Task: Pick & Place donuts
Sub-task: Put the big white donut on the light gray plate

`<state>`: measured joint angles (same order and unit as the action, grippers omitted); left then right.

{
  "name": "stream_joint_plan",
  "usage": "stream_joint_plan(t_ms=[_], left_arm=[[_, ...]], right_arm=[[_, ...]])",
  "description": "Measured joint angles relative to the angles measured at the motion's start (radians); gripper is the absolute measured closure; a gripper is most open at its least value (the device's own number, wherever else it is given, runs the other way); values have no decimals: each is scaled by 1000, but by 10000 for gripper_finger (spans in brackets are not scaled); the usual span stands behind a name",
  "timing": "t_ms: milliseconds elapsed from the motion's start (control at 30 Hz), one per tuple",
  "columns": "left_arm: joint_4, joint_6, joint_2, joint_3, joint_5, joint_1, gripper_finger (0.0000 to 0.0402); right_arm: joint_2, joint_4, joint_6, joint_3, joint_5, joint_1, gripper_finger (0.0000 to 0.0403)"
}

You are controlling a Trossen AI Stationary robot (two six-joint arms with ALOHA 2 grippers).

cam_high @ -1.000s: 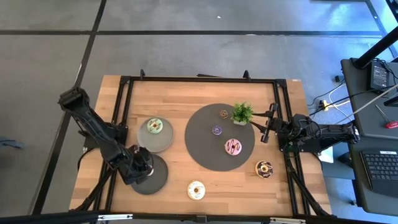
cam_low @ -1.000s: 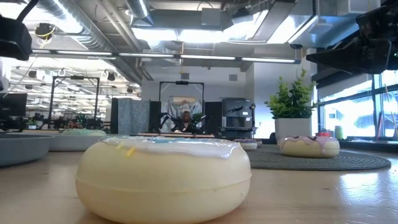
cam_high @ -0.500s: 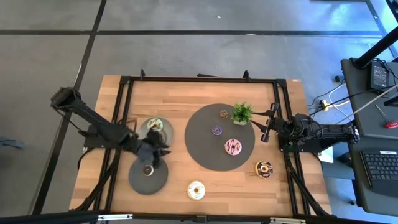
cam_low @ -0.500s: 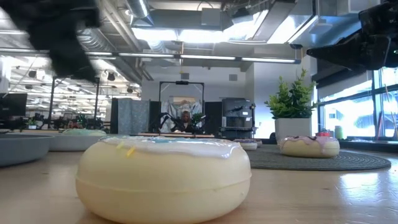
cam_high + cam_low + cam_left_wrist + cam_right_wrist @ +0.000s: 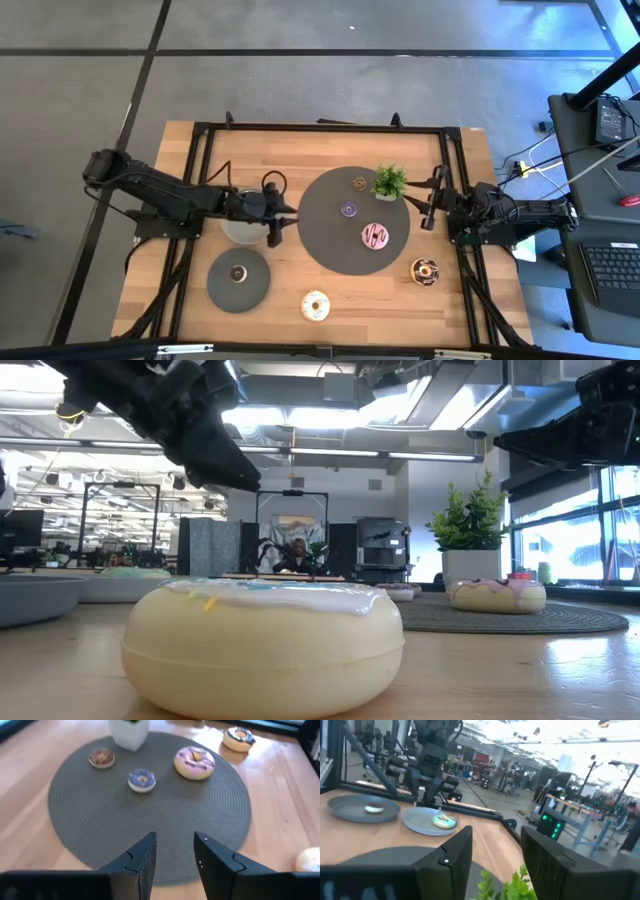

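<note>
Left arm empty, heading for the big mat; right arm parked.

Left gripper (image 5: 277, 228) hangs above the surface between the light grey plate (image 5: 238, 230) and the left edge of the large dark mat (image 5: 325, 235), fingers (image 5: 142, 860) parted with nothing between them — judged to be lining up for a donut on the mat. Half a second ago it was nearer, over the small dark plate (image 5: 238, 280), which now shows a tiny brown donut (image 5: 238, 272); a second ago the arm covered that plate. On the mat: purple donut (image 5: 349, 209), pink donut (image 5: 375, 236), small brown donut (image 5: 359, 183), beside the potted plant (image 5: 389, 181). Off it: chocolate donut (image 5: 424, 270) near right, cream donut (image 5: 316, 305) near centre. Right gripper (image 5: 428, 205) waits at the mat's right edge, fingers apart, empty, unchanged.
</note>
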<state>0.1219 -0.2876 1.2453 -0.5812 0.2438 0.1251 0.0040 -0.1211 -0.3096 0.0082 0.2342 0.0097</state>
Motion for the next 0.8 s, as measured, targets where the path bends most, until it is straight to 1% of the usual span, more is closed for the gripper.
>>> stream_joint_plan(t_ms=[133,267,400,467,567,600,700,800], left_arm=[[69,37,15,0,0,-19,274],[88,48,15,0,1,-23,274],[85,46,15,0,-1,-23,274],[84,32,15,0,-46,-23,273],[91,44,15,0,-179,-20,270],[98,48,15,0,-206,-14,268],[160,70,36,0,-210,14,267],[222,123,105,-21,-222,52,268]], right_arm=[[0,21,73,0,-1,0,234],[1,32,163,0,-1,0,234],[1,36,171,0,0,0,234],[1,36,170,0,0,0,234],[1,36,169,0,0,0,234],[1,37,169,0,0,0,234],[1,37,168,0,0,0,234],[1,37,167,0,1,0,234]])
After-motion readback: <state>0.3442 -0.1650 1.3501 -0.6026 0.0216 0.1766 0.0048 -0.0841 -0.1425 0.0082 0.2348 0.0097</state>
